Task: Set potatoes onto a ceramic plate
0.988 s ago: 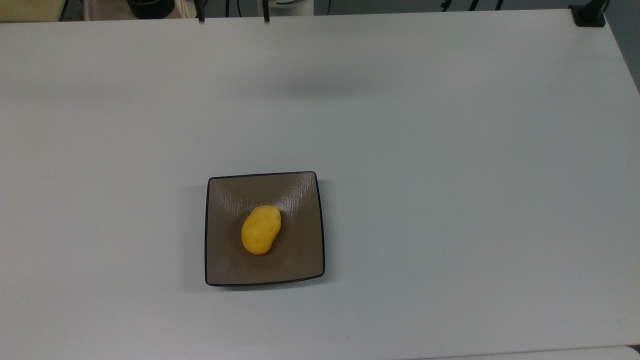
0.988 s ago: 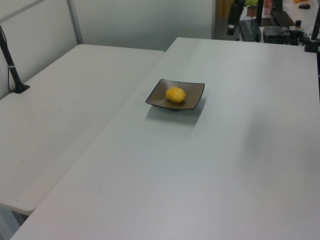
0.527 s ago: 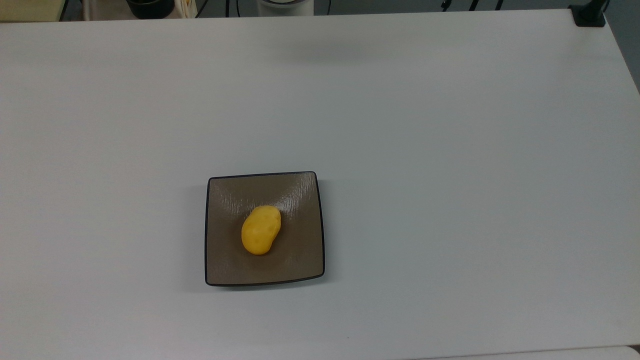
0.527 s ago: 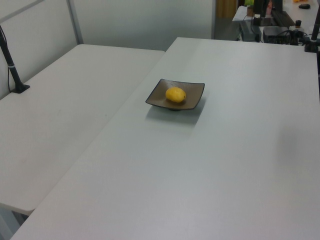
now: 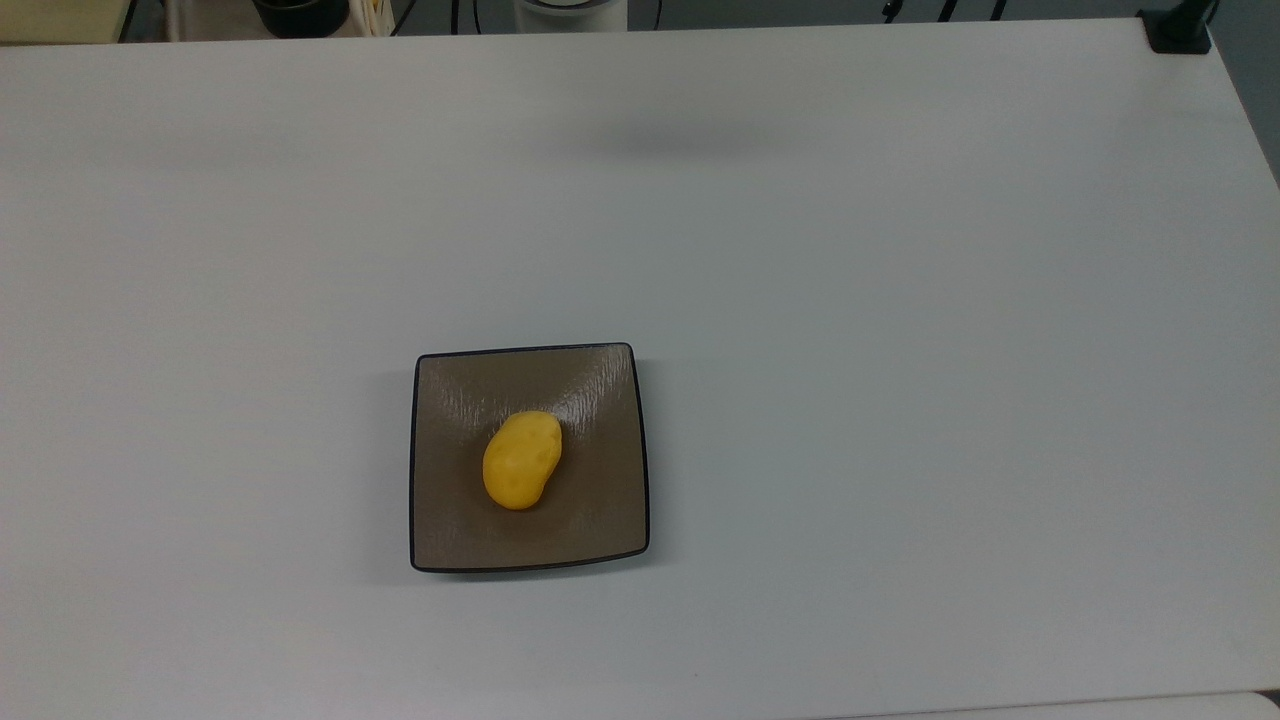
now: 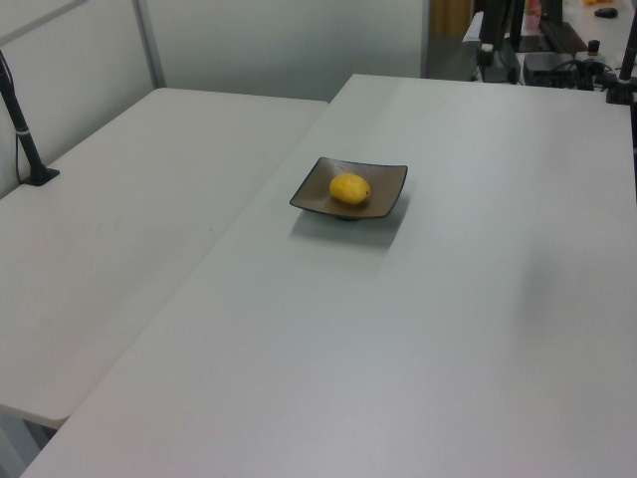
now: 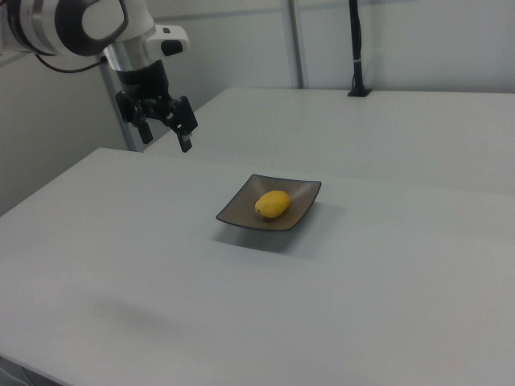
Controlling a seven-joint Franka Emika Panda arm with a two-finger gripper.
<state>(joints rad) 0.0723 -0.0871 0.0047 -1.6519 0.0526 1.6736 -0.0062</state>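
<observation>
- White bench [image 5: 900, 400] in a lab room, grey walls, second white bench beside it in the left view; a black post [image 6: 22, 119] is clamped on that one.
- Potato [image 5: 521, 459] lies near the middle of the plate [image 5: 440, 520], long axis tilted toward the top view's upper right; same placement in the left view [image 6: 349, 188] and the right view [image 7: 273, 203].
- Plate sits flat on the bench, rim [image 7: 233, 221] free on all sides.
- Tool [image 7: 164, 125] hangs high above the bench at the right view's upper left, well apart from the plate, fingers spread, holding nothing.
- Judgement: task looks done, potato already on the plate.
- Handling guess: potato looks like light hard plastic, smooth, likely slippery and prone to roll; best pinched across its narrow waist from above. Plate looks ceramic, heavy and breakable; no need to touch it.
- Versus a second ago: potato and plate unchanged. In the top view the soft shadow [image 5: 680, 140] on the bench sits nearer the far edge and the two dark stubs at the top edge are gone, so the arm has pulled away.
</observation>
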